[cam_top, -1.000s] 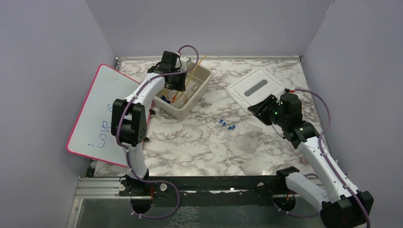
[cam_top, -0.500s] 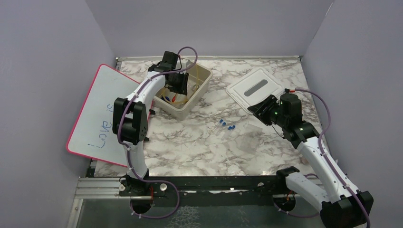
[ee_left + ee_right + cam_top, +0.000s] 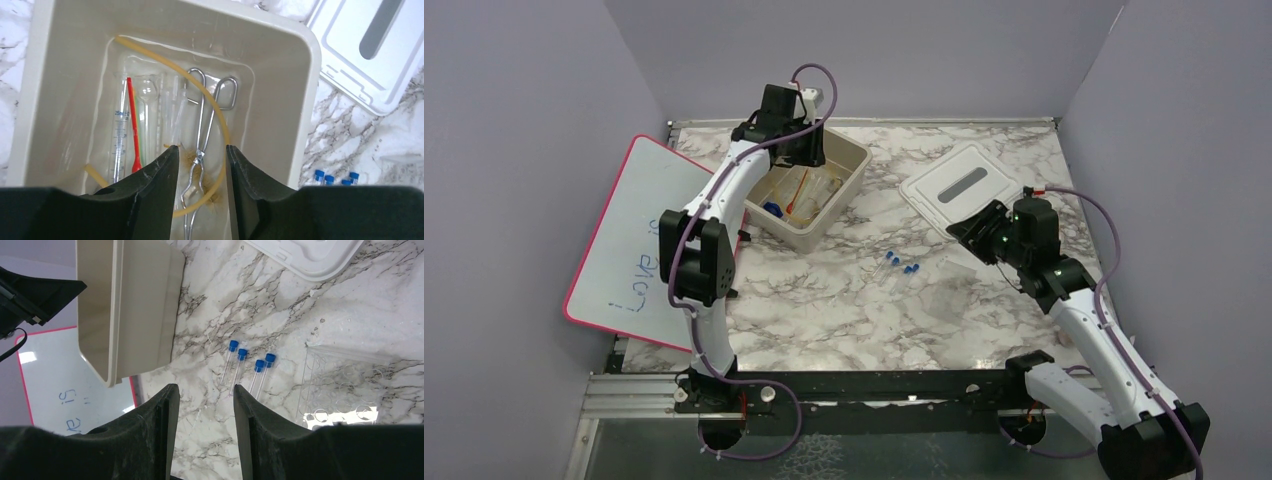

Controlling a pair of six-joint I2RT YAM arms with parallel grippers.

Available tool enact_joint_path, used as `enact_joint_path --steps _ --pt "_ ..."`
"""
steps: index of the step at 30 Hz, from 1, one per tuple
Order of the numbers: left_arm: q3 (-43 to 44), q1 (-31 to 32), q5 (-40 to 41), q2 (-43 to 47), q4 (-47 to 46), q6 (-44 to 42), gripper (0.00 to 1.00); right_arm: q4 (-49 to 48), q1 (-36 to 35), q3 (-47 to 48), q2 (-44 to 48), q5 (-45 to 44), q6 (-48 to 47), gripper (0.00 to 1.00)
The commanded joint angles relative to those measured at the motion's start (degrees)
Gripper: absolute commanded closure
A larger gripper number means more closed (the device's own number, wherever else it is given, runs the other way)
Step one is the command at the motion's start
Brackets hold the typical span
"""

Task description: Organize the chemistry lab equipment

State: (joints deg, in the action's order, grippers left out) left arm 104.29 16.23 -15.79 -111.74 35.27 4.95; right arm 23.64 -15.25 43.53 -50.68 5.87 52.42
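as tongs [image 3: 199,158] lie in tub [image 3: 295,100], tubes [image 3: 240,362] outside

Beige tub [image 3: 808,236] btwn pink-rimmed whiteboard [image 3: 624,240] & white lid [image 3: 937,180], all on marble table [image 3: 844,305].

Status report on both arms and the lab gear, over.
Left gripper open over tub, tongs and amber tube inside. Right gripper open, empty. Four blue-capped tubes out on table, nothing blocking.
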Motion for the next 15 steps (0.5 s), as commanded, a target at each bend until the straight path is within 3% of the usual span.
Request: enact_joint_path --steps 1,15 --pt "-3.6 1.2 5.3 5.4 -4.9 0.8 0.58 -0.4 0.3 -0.4 0.1 -2.1 -3.9 0.52" --pt "-27.6 14.0 2.6 30.0 -18.6 0.7 0.43 1.3 -1.1 1.9 -13.0 2.8 -13.9 0.52"
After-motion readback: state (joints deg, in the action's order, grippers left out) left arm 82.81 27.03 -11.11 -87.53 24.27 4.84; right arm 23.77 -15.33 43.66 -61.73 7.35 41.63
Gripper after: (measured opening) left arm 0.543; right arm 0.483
